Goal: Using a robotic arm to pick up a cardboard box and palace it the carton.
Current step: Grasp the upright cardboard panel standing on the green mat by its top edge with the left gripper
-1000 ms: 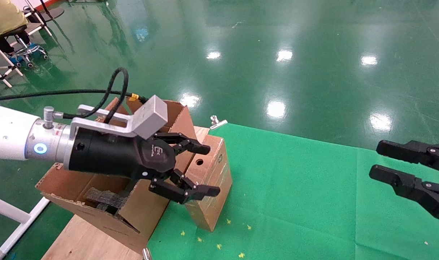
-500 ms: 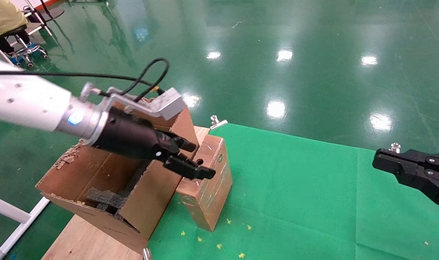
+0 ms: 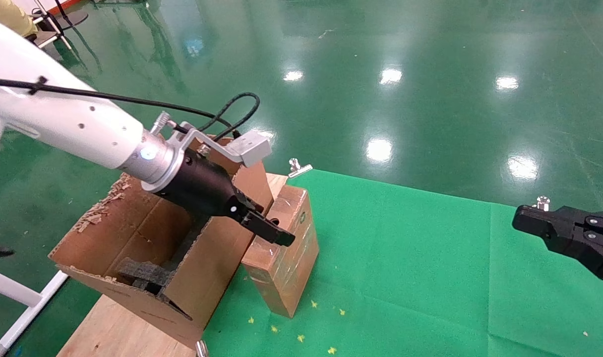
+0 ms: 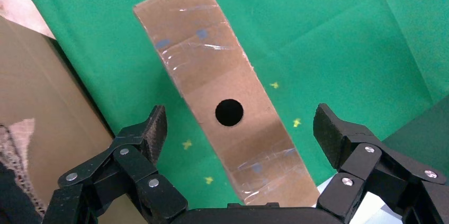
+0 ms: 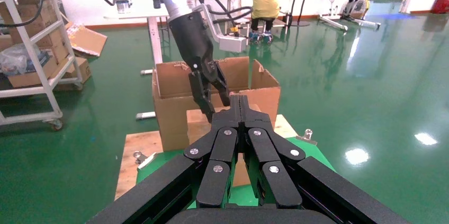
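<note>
Head view: the left gripper (image 3: 269,229) hangs just above the box (image 3: 286,258), which stands on the green bench (image 3: 405,277) against the carton (image 3: 148,248). The right gripper (image 3: 524,220) is parked well off to the right.

Left wrist view: the left gripper (image 4: 241,128) is spread wide, its fingers (image 4: 153,128) on either side of the taped box (image 4: 222,102), not touching it.

Right wrist view: the right gripper (image 5: 238,107) is closed, holding nothing; the box (image 5: 198,123) sits beside the carton (image 5: 174,102).
</note>
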Available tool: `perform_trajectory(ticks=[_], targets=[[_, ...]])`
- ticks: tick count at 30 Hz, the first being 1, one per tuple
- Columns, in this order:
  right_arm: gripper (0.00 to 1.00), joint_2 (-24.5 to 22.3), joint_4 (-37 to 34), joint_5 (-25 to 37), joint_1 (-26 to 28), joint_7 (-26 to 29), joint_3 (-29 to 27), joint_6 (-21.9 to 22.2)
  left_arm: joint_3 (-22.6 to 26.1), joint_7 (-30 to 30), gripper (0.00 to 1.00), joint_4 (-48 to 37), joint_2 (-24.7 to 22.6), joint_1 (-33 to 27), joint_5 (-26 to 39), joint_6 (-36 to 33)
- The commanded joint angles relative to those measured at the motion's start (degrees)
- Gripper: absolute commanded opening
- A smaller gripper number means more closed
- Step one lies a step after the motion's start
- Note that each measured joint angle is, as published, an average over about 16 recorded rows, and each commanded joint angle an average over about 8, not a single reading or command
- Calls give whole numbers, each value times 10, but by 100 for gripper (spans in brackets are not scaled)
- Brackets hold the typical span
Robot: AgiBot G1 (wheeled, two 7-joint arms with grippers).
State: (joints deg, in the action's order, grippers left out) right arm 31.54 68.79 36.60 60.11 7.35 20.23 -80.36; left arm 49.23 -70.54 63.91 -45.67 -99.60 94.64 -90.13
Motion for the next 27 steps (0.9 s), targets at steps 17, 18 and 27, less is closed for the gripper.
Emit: perform_trajectory(ticks=[17, 18, 27], targets=[[100, 0, 0, 0, 0, 0, 0, 0, 66, -21, 0, -13, -29, -23, 14, 5], [100, 0, 0, 0, 0, 0, 0, 0, 67, -21, 0, -13, -29, -24, 14, 6], [100, 0, 0, 0, 0, 0, 0, 0, 65, -21, 0, -12, -28, -23, 13, 6]])
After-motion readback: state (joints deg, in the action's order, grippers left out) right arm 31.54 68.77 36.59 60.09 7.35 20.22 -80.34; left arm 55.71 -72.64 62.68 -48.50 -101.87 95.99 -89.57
